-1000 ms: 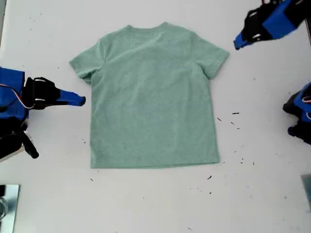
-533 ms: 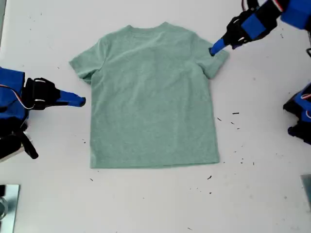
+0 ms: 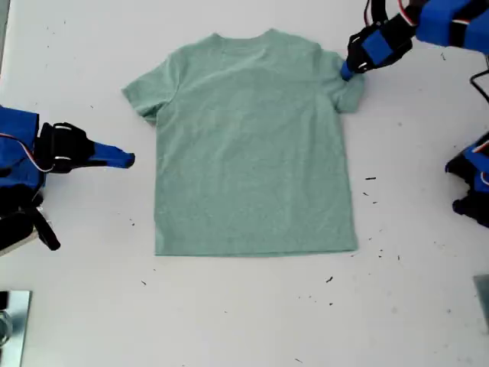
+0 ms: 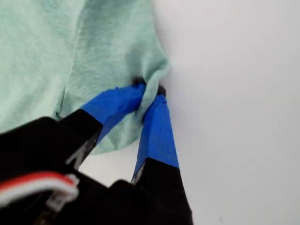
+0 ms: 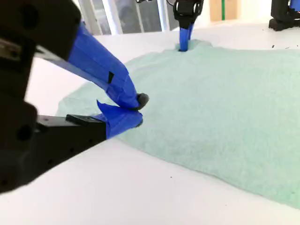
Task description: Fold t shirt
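Note:
The pale green t shirt (image 3: 252, 145) lies flat on the white table (image 3: 244, 313), its neck toward the exterior view's top. My first gripper (image 3: 348, 71) is shut on the edge of the sleeve at the exterior view's right, and the first wrist view shows the cloth (image 4: 93, 42) bunched between its blue tips (image 4: 150, 96). My second gripper (image 3: 128, 159) rests shut and empty on the table at the exterior view's left, a short gap from the shirt's side edge (image 5: 225, 103). Its tips (image 5: 136, 110) touch each other. Across the shirt, the second wrist view shows my first gripper (image 5: 183, 44).
The base of a blue arm (image 3: 474, 180) stands at the exterior view's right edge. A metal object (image 3: 11, 325) sits in the exterior view's lower left corner. Small dark specks (image 3: 370, 180) dot the table to the shirt's right in the exterior view.
My first gripper came down onto the sleeve and shut on it. The whole shirt slid toward the exterior view's right and slightly up. My second gripper stayed still.

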Controlling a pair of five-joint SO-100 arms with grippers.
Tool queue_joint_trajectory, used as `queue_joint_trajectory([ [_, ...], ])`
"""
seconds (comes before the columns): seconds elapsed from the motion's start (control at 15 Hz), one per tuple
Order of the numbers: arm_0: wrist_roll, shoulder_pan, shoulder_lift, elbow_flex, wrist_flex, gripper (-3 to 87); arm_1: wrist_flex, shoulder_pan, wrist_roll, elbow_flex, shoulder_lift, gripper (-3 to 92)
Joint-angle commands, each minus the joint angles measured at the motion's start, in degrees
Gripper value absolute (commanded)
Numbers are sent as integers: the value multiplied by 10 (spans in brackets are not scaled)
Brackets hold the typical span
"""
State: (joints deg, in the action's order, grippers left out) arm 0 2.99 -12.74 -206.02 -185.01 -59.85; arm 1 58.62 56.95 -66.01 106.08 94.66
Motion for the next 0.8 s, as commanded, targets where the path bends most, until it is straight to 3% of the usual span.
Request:
queue_joint_trajectory([
  [0.0,-1,5,-5,-3,1,-1,194,-11,-19,-91,85,-11],
  [0.2,4,-9,-5,-3,2,-1,221,-34,17,-163,91,-15],
  [0.33,3,-8,-5,-3,2,-1,268,-103,92,-343,36,-15],
  [0.53,2,-7,-5,-3,2,-1,141,-226,191,-462,-83,-15],
  [0.73,1,-2,-5,-3,2,-1,26,-268,229,-481,-235,11],
])
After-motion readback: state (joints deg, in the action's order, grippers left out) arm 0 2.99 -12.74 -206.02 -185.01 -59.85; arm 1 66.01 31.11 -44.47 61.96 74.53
